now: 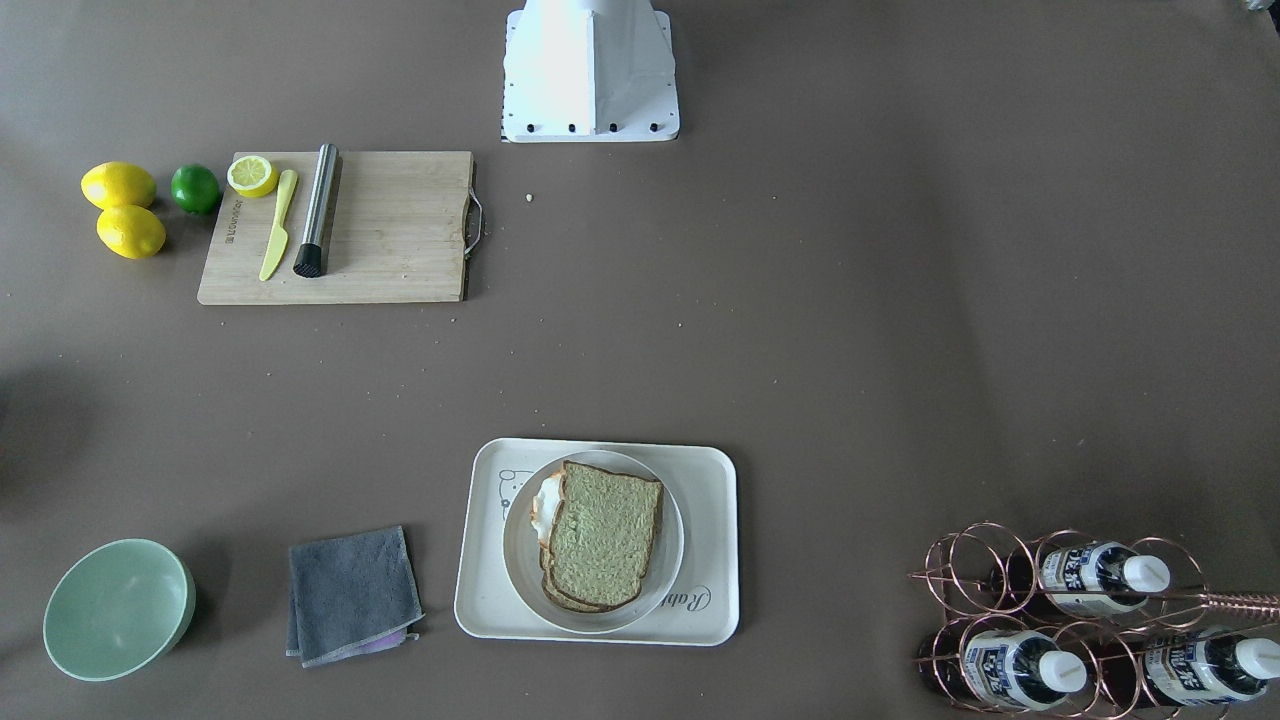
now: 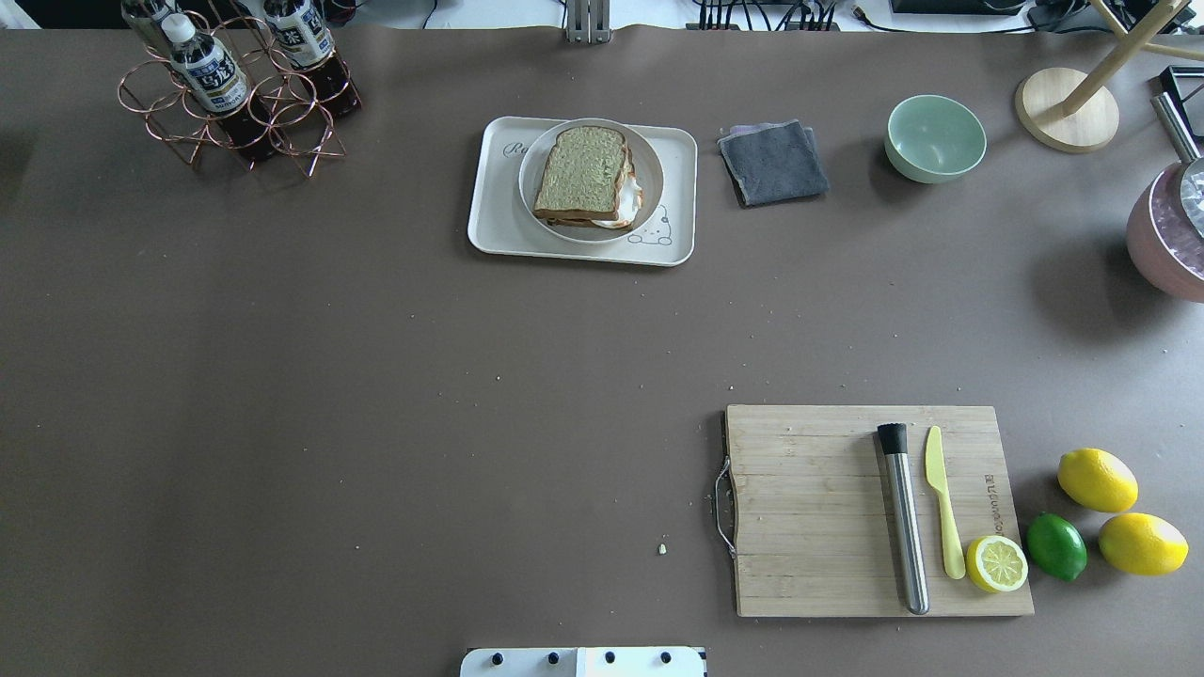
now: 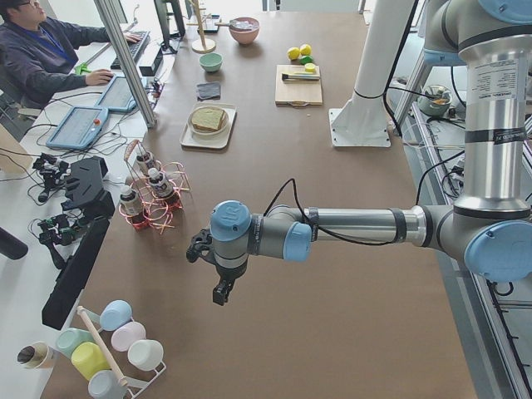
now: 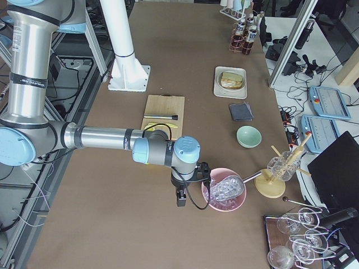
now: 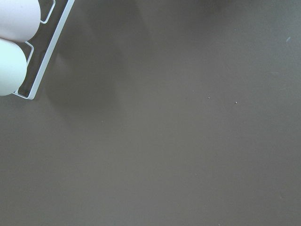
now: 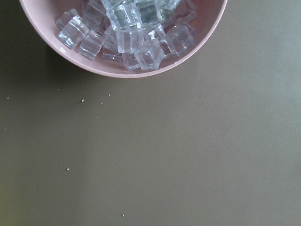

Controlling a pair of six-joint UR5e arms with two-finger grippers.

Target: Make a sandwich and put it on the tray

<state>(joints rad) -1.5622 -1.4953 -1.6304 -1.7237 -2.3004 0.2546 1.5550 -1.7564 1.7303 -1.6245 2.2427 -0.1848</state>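
Observation:
The sandwich (image 1: 605,535), two wholegrain slices with white egg showing at one edge, lies on a round white plate (image 1: 517,560) that stands on the cream tray (image 1: 480,600). In the overhead view the sandwich (image 2: 580,167) sits on the tray (image 2: 489,230) at the table's far middle. Both grippers are off at the table's ends, far from the tray. My left gripper (image 3: 220,291) shows only in the exterior left view and my right gripper (image 4: 180,200) only in the exterior right view. I cannot tell whether either is open or shut.
A wooden cutting board (image 2: 809,527) holds a steel muddler (image 2: 905,522), a yellow knife (image 2: 943,503) and a half lemon (image 2: 997,563); lemons and a lime lie beside it. A grey cloth (image 2: 773,162), green bowl (image 2: 935,137), bottle rack (image 2: 235,94) and pink ice bowl (image 6: 127,42) are around.

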